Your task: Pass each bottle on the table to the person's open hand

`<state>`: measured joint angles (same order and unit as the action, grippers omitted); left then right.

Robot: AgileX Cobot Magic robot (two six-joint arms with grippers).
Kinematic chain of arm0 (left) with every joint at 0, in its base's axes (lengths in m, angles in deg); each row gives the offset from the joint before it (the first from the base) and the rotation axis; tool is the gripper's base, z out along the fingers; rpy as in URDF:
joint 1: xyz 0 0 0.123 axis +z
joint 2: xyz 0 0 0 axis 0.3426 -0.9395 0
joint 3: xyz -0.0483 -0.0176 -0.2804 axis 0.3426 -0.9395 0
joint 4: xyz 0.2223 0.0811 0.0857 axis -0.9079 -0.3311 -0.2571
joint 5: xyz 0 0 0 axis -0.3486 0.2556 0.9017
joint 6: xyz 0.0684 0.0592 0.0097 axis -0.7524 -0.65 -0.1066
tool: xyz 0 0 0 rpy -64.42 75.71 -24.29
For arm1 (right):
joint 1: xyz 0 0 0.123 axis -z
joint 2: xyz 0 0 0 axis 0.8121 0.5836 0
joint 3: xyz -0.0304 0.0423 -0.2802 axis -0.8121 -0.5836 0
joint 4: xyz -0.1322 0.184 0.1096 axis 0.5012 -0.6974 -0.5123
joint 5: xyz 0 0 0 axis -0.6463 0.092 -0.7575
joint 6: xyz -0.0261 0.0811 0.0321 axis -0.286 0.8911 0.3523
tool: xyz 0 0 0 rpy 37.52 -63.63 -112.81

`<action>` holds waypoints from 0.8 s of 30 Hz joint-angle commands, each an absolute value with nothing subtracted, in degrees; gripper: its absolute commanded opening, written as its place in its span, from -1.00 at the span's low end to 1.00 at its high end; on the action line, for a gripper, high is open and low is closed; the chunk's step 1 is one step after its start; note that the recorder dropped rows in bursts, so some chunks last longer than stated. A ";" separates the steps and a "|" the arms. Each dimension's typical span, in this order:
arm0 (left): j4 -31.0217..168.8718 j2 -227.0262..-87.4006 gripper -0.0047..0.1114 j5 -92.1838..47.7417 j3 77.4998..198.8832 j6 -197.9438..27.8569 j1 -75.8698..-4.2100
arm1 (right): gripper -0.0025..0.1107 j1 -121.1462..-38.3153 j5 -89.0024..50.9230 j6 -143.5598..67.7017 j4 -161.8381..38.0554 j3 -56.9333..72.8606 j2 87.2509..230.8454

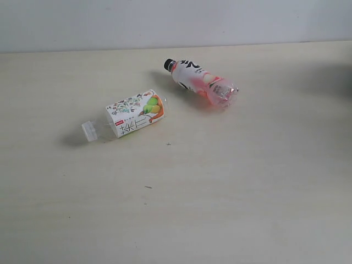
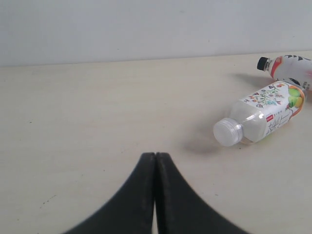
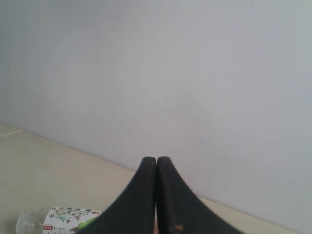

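Note:
Two bottles lie on their sides on the beige table (image 1: 231,187). The floral white bottle with fruit (image 1: 135,113) rests left of centre, its clear cap toward the front left. The pink bottle with the black cap (image 1: 201,82) lies behind it to the right. Neither arm shows in the exterior view. My left gripper (image 2: 155,155) is shut and empty, hovering short of the floral bottle (image 2: 263,113), with the pink bottle (image 2: 290,68) beyond. My right gripper (image 3: 156,159) is shut and empty, facing the wall, with the floral bottle (image 3: 63,220) low in its view. No hand, green-and-white or plain white bottle is in view.
A pale grey wall (image 1: 176,22) runs along the table's far edge. A faint dark shadow (image 1: 330,77) falls on the table at the far right. A few tiny dark specks (image 1: 168,144) mark the tabletop.

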<state>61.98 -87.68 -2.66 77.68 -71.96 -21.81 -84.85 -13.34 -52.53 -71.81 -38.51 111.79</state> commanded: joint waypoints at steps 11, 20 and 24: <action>61.70 -87.40 -0.88 -3.08 77.50 -71.73 -21.67 | -0.96 -84.97 -14.57 -52.59 -72.23 -38.82 107.10; 61.70 -87.40 -0.88 -3.08 77.50 -71.73 -21.67 | -0.96 -84.97 -14.57 -52.59 -72.23 -38.82 107.10; 61.70 -87.40 -0.88 -3.08 77.50 -71.73 -21.67 | -0.96 -84.97 -14.57 -52.59 -72.23 -38.82 107.10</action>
